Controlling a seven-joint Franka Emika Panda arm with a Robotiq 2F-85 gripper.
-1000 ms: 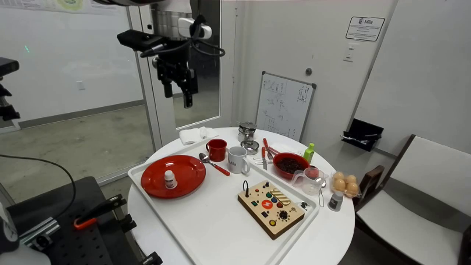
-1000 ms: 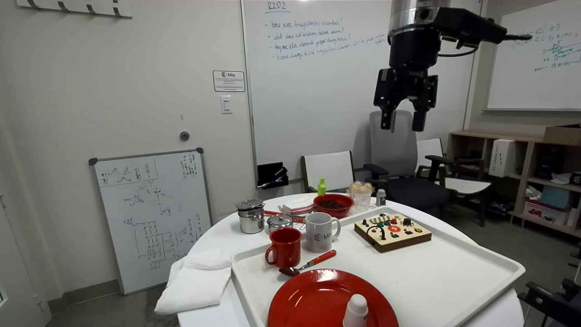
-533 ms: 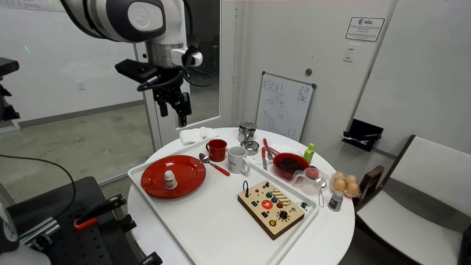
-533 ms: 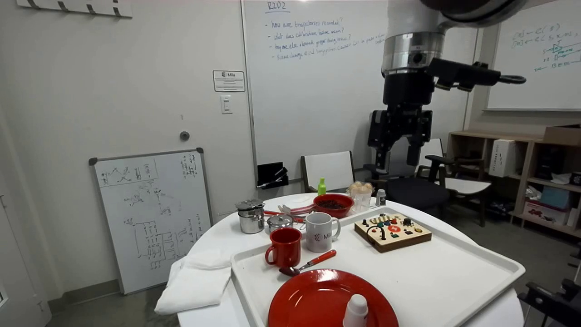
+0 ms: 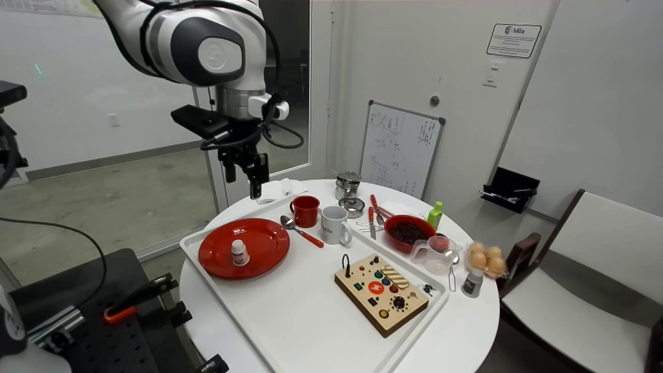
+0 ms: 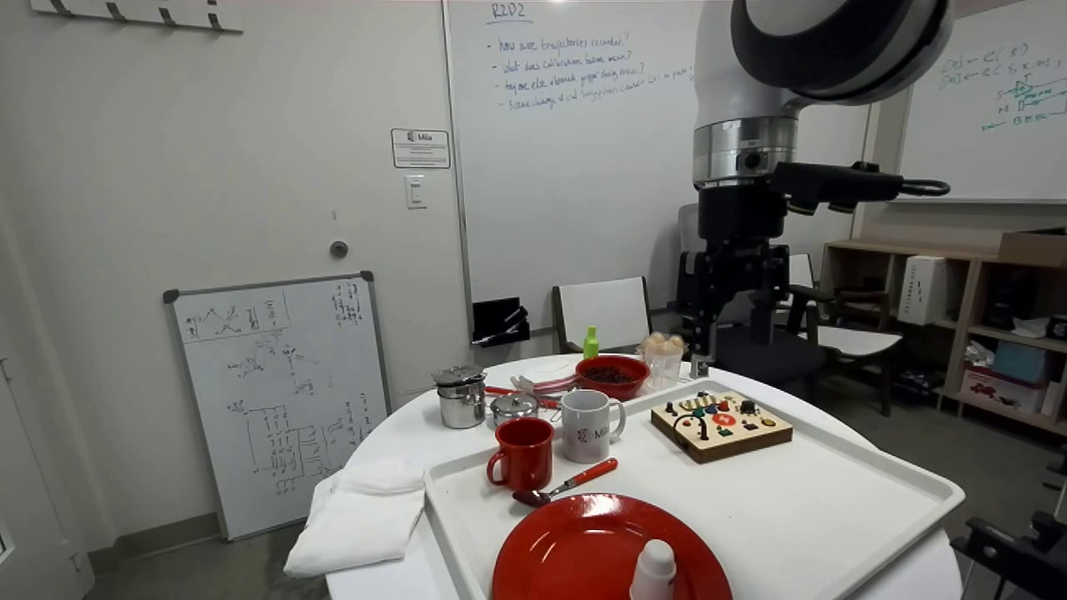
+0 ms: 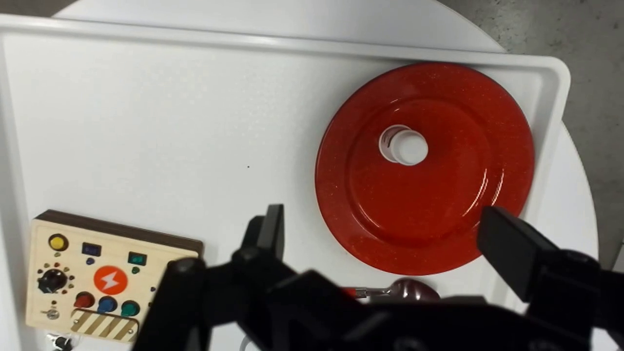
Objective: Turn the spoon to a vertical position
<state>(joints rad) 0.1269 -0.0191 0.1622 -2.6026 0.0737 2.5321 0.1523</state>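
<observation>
The spoon [image 5: 304,235] has a red-orange handle and a metal bowl. It lies flat at an angle on the white tray between the red plate [image 5: 212,254], the red cup [image 5: 305,212] and the grey mug [image 5: 334,225]. It also shows in an exterior view [image 6: 583,477]. In the wrist view, its bowl [image 7: 414,289] and a bit of handle show below the plate; the rest is hidden behind the gripper body. My gripper [image 5: 242,186] is open and empty, well above the tray, as it is in an exterior view [image 6: 733,350] and the wrist view [image 7: 382,212].
A small white bottle [image 5: 240,253] stands on the plate. A wooden button box [image 5: 382,292] sits on the tray [image 6: 946,498]. Metal pots [image 6: 461,400], a red bowl [image 6: 613,377] and eggs [image 5: 487,259] stand behind the tray. A white cloth [image 6: 358,521] lies beside it.
My gripper has come down from high above toward the tray, staying open. The spoon, plate, cup and mug have not moved.
</observation>
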